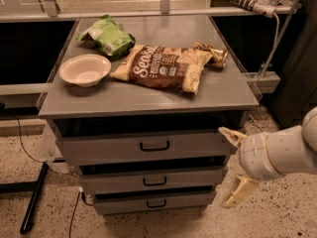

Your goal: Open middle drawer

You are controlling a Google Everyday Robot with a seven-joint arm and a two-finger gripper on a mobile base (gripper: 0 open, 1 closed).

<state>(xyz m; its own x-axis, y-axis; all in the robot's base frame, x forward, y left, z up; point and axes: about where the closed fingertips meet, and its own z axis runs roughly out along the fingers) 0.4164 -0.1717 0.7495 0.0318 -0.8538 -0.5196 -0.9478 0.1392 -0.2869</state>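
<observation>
The middle drawer (190,177) sits between the top drawer (193,145) and the bottom drawer (188,200) under the grey worktop (148,97), its black handle (154,181) at mid-front. The jaws stand wide open and hold nothing. They hang at the cabinet's right side, off the drawer fronts' right ends and well apart from the handle, on a white arm (277,152). On the worktop lie a bowl (85,69), a green bag (106,36) and a brown chip bag (161,66).
</observation>
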